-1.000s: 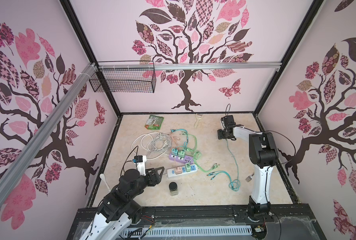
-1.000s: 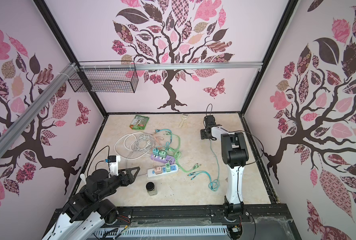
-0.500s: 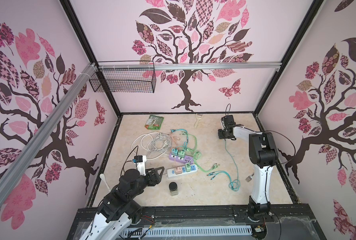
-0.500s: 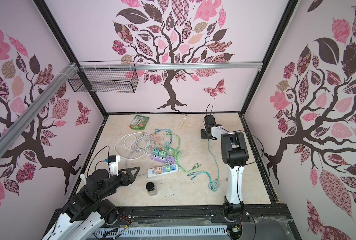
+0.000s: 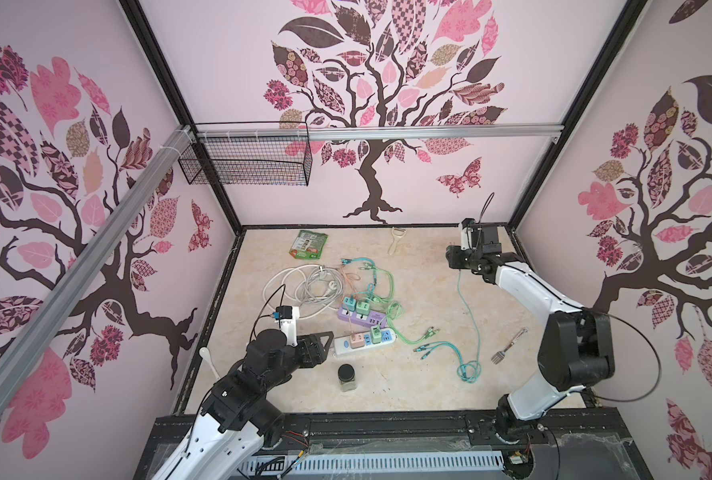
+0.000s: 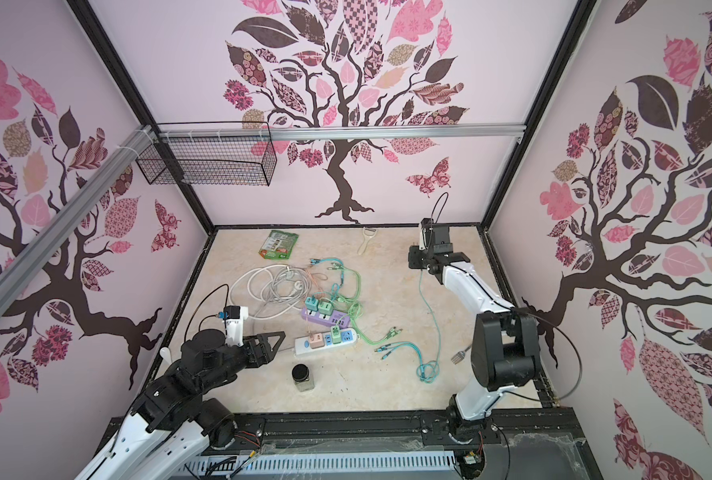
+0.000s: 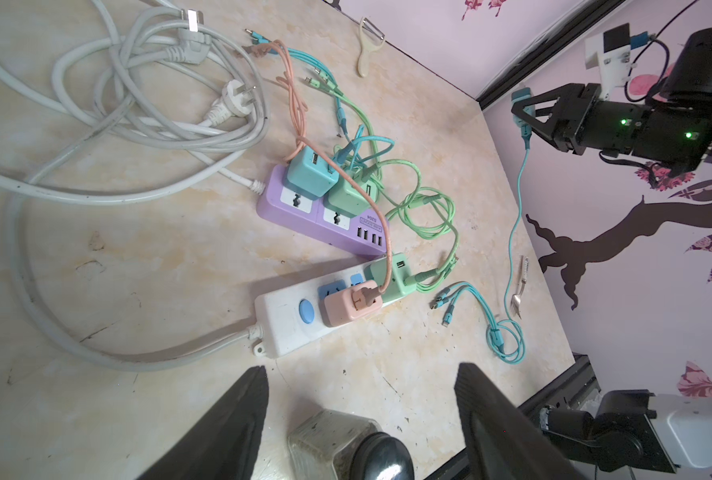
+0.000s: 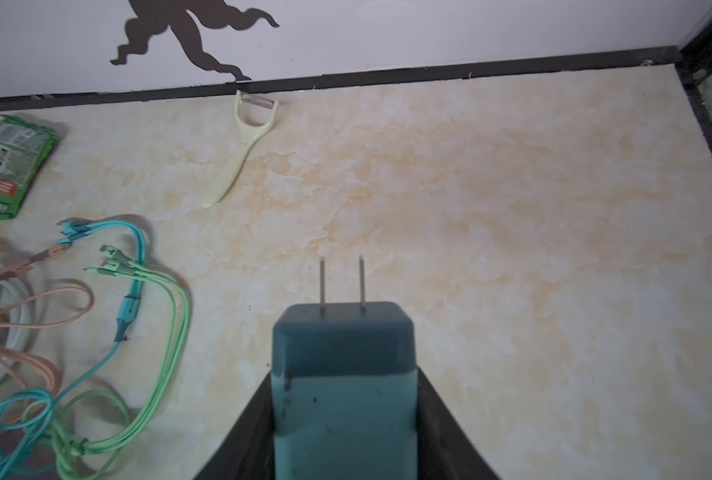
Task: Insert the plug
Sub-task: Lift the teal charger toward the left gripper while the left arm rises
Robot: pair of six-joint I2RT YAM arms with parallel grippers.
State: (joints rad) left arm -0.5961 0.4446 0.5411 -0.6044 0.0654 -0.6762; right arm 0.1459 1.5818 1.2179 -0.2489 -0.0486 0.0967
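- Since 1 second ago the right gripper has risen well up; the left arm and the cables lie almost where they were.
- The right gripper is clamped on the teal plug, held above the far right of the table, with its 2 prongs sticking out past the fingertips.
- The plug's teal cable hangs down to a coil on the table.
- The left gripper hovers with jaws wide and empty, just beside the switch end of the white power strip.
- The strip, well apart from the plug, carries 1 pink adapter and 1 green adapter.
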